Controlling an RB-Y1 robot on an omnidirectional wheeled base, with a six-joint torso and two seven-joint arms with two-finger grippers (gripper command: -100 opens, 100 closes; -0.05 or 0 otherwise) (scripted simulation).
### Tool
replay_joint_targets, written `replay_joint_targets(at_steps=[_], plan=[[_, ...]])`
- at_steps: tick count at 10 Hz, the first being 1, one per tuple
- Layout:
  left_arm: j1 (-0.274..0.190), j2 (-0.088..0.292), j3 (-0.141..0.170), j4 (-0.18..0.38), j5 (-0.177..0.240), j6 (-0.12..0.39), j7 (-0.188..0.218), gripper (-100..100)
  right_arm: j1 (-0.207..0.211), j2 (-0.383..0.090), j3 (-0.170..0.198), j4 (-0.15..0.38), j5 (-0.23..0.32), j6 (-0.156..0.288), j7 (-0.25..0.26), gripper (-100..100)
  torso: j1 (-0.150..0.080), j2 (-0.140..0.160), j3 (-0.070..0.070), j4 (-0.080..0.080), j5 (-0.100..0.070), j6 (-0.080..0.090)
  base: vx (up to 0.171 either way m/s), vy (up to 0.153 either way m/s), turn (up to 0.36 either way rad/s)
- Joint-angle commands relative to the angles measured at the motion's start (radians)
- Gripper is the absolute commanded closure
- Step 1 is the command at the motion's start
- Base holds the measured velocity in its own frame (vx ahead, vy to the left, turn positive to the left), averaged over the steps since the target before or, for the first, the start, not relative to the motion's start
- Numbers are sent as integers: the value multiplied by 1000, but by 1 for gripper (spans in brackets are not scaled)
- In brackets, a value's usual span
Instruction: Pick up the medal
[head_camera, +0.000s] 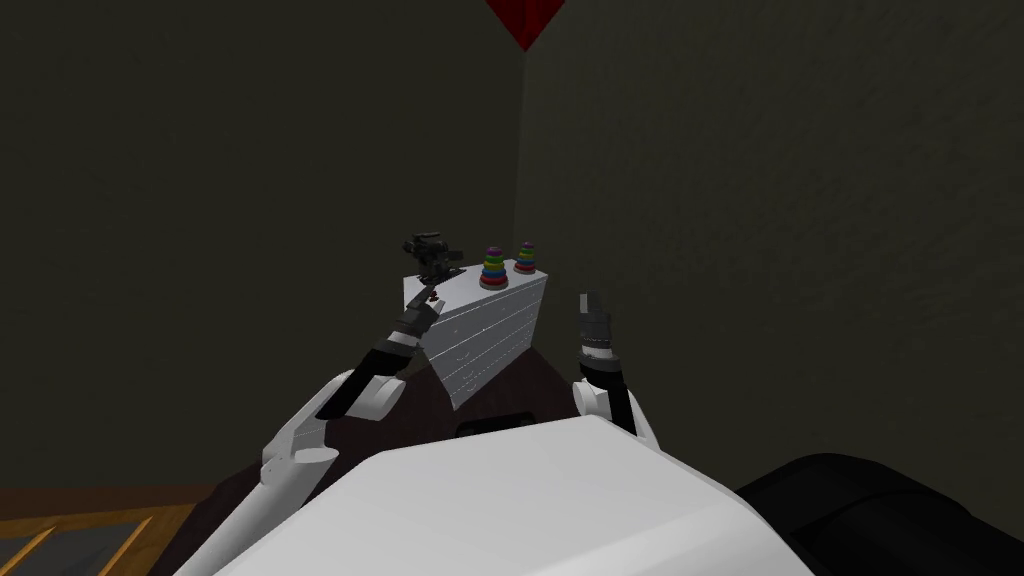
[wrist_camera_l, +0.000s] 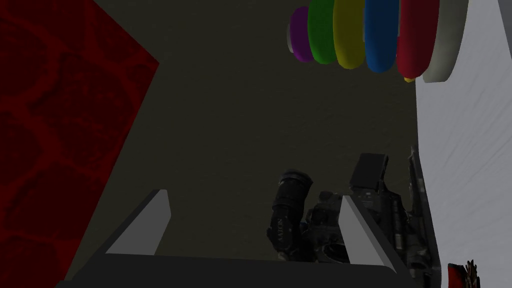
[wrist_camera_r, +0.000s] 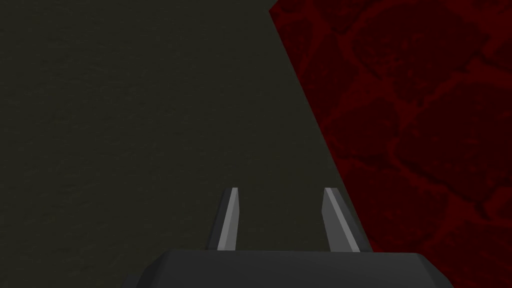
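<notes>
On top of the white dresser (head_camera: 480, 322), at its near left corner, the small red medal (wrist_camera_l: 460, 276) lies just beside the left gripper (wrist_camera_l: 254, 196), outside its spread fingers. A dark camera (wrist_camera_l: 350, 220) stands just beyond. Right of the dresser, the right gripper (head_camera: 592, 302) points up, blades apart on nothing.

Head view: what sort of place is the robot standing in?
Probably a bedroom or playroom in a house. A white chest of drawers stands in a corner of dark walls, with one rainbow ring-stacking toy and a second ring toy on top, and brown wooden flooring lies to the left.
</notes>
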Motion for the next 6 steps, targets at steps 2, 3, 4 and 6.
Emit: replay_joint_targets(at_steps=[2,3,4,6], plan=[[-54,76,-18,20,23,58,-4,-100,0,0,0,0,0,0,0,0,0,-1,0,0,0,0,-70,8,11],[-54,103,-18,20,23,58,-4,-100,0,0,0,0,0,0,0,0,0,0,0,0,0,0,-69,4,4],[-88,136,-29,31,41,97,-7,-100,0,0,0,0,0,0,0,0,0,-1,0,0,0,0,-72,-1,15],[-121,199,-42,43,60,137,-11,-100,0,0,0,0,0,0,0,0,0,-1,-1,0,0,0,-52,-4,8]])
